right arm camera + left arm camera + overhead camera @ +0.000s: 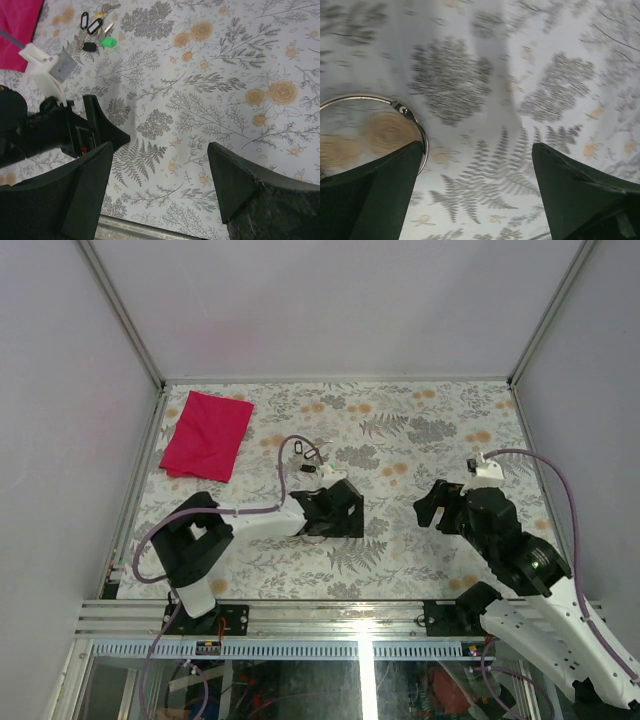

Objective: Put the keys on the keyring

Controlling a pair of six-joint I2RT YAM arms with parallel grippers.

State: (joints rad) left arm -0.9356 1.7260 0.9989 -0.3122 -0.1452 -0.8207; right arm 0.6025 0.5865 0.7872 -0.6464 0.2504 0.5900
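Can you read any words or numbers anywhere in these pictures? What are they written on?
None: no word, number or sign can be read in any view.
The keys are too small to show any marking.
The keyring is bare metal, and the pink cloth is plain.
The table cover has only ferns and flowers printed on it.

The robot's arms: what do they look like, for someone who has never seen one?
The left arm and right arm mix chunky black joints with white shells. A thin purple cable loops alongside each. The left hand and right hand each end in two dark, wedge-shaped fingers.
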